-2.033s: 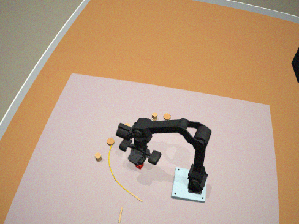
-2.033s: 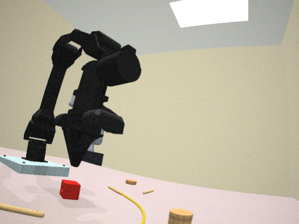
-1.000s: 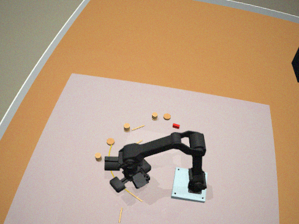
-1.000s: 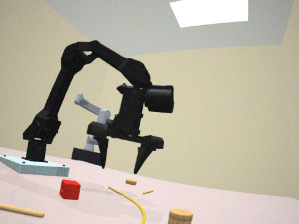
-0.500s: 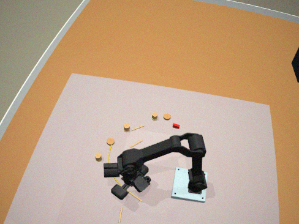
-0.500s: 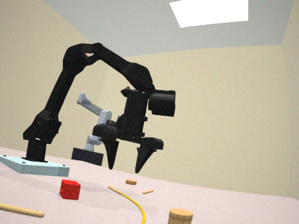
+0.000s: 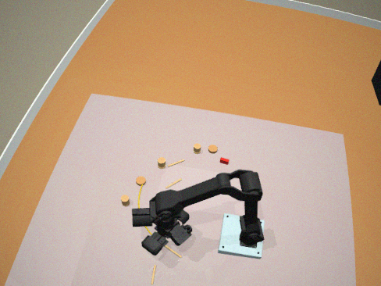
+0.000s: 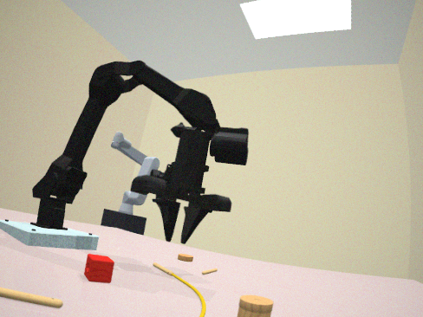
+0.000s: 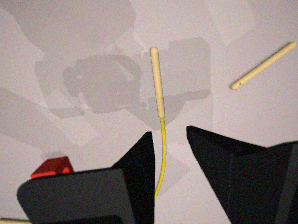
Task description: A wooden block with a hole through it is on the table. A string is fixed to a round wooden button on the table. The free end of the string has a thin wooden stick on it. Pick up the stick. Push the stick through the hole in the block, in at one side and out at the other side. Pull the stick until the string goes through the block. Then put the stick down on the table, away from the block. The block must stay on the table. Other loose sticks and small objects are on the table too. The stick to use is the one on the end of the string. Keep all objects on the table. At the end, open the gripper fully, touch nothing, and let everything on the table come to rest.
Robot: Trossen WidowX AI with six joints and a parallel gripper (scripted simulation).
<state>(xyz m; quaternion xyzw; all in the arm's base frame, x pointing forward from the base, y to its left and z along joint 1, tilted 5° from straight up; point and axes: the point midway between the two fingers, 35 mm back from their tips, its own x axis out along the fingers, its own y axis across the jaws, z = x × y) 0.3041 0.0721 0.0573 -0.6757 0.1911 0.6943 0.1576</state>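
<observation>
The red block (image 8: pixel 100 268) (image 9: pixel 59 166) with a hole stands on the table, partly behind a finger in the wrist view and hidden by the arm in the top view. The string's stick (image 7: pixel 171 250) (image 8: pixel 162 268) (image 9: pixel 158 84) lies flat on the table. The yellow string (image 7: pixel 139 199) (image 8: pixel 198 293) (image 9: pixel 164 145) curves from it to the round button (image 7: pixel 140 180), partly under the arm. My gripper (image 8: pixel 176 241) (image 9: pixel 169 134) is partly open and empty, above the table. In the wrist view its fingertips are on either side of the string, near the stick's string end.
Loose sticks lie around: one (image 7: pixel 154 274) (image 9: pixel 263 66) near the string's stick, others (image 7: pixel 173 183) (image 7: pixel 176 162) farther back. Wooden cylinders (image 7: pixel 125 199) (image 7: pixel 162 162) (image 7: pixel 197 148), another disc (image 7: pixel 212 148) and a small red piece (image 7: pixel 224 160) also stand on the table (image 7: pixel 297 164).
</observation>
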